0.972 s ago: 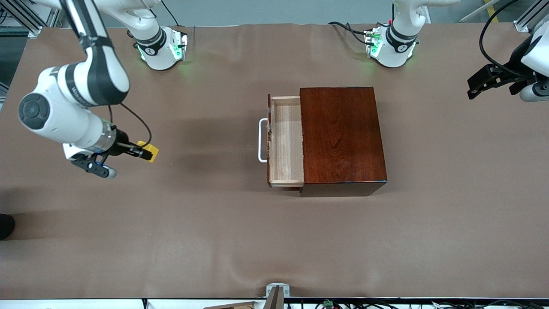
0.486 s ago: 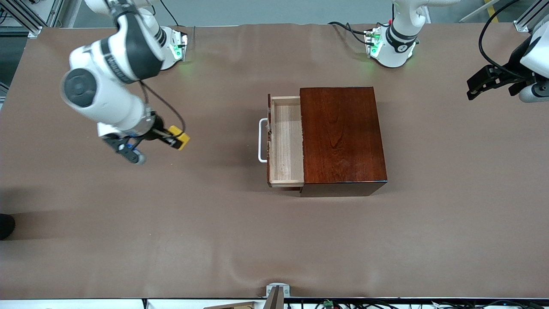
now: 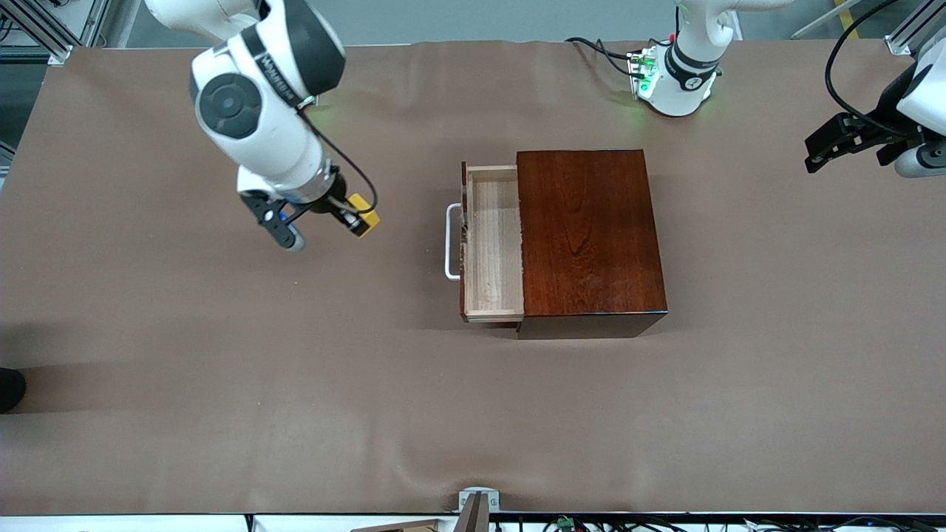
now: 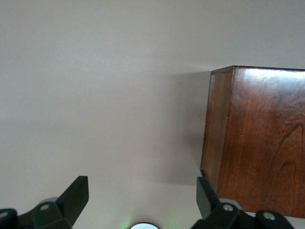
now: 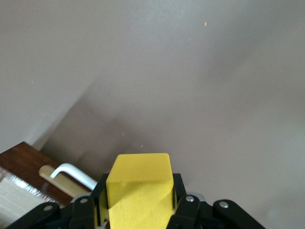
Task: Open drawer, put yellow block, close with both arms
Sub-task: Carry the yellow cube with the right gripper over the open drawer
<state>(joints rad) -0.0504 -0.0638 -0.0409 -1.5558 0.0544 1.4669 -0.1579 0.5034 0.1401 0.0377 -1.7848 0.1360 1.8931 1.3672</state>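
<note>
Right gripper (image 3: 353,219), upper-left of frame, clamps yellow block (image 3: 363,221) w/ drawer (image 3: 494,244) open, ready; left gripper (image 4: 138,200) waits, spread, empty.

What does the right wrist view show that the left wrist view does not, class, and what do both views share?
Only the right wrist view shows the yellow block clamped in the right gripper, plus the drawer pulled open with its white handle. Only the left wrist view shows the left gripper, jaws open and holding nothing, and the closed end of the wooden box. Both views share the brown table and some dark wood.
</note>
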